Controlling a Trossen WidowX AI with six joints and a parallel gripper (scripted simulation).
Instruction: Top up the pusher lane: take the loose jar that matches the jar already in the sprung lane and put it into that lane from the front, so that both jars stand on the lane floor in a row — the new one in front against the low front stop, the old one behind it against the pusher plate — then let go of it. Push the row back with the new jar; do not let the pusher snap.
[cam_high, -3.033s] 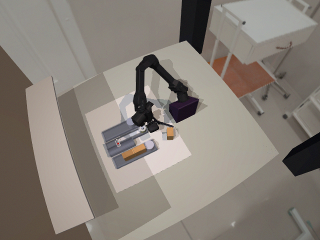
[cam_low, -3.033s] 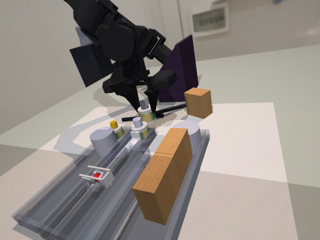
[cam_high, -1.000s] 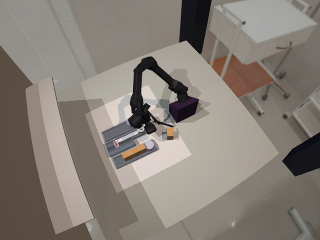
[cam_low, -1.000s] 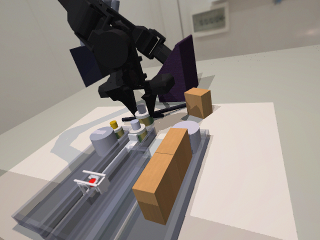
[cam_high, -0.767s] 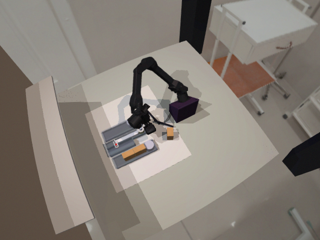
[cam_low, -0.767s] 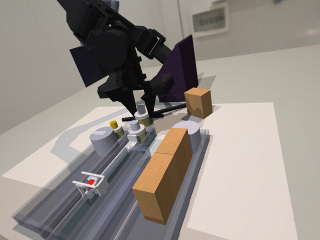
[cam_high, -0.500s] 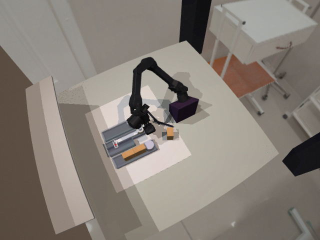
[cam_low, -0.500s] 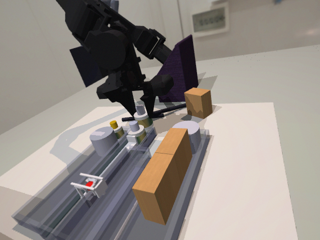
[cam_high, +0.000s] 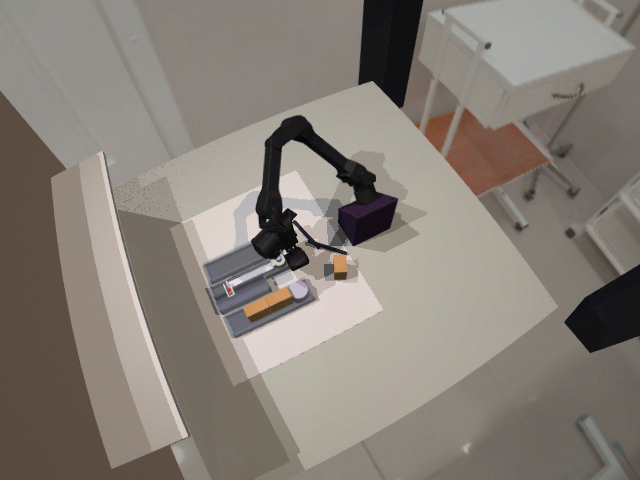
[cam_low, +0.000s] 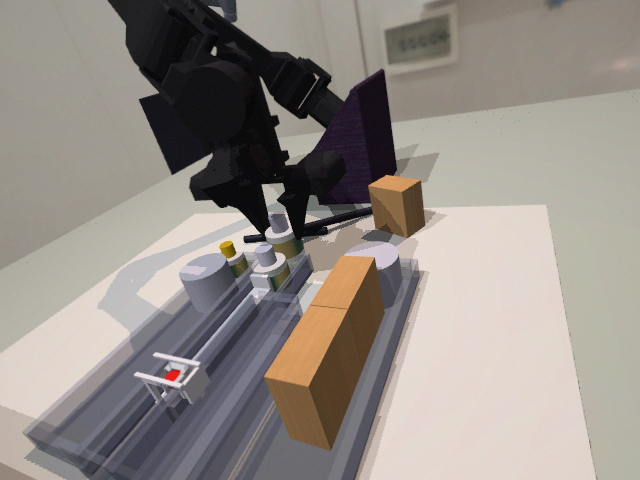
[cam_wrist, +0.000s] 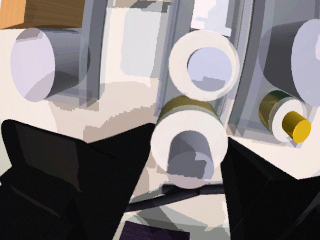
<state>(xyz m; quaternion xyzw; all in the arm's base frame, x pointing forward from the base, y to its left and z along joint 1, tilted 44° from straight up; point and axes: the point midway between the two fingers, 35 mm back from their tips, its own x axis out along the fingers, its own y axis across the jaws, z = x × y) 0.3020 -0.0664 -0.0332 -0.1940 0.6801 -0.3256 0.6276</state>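
Note:
My gripper (cam_low: 282, 236) (cam_wrist: 188, 136) is shut on a jar (cam_low: 279, 223) (cam_wrist: 189, 140) with a white shoulder, green-gold body and grey-lavender cap. It is upright at the front end of the sprung lane (cam_low: 298, 274) (cam_wrist: 167, 90). A matching jar (cam_high: 279, 261) (cam_low: 265, 254) (cam_wrist: 210, 67) stands in that lane, against the white pusher plate (cam_low: 260, 281). The two jars are in line and very close; I cannot tell if they touch. The held jar's base and the low front stop are hidden. The red-marked white slider (cam_high: 229, 287) (cam_low: 176, 380) is farther back.
Beside the sprung lane, another lane holds a grey cylinder (cam_low: 206, 281) (cam_wrist: 307, 62) and a smaller yellow-capped jar (cam_low: 227, 249) (cam_wrist: 300, 127). Wooden blocks (cam_high: 268, 303) (cam_low: 336, 315) and a cylinder (cam_high: 298, 290) (cam_wrist: 32, 65) fill the other side. Beyond are black rods (cam_high: 317, 243), a wooden block (cam_high: 340, 266) and a purple block (cam_high: 369, 219).

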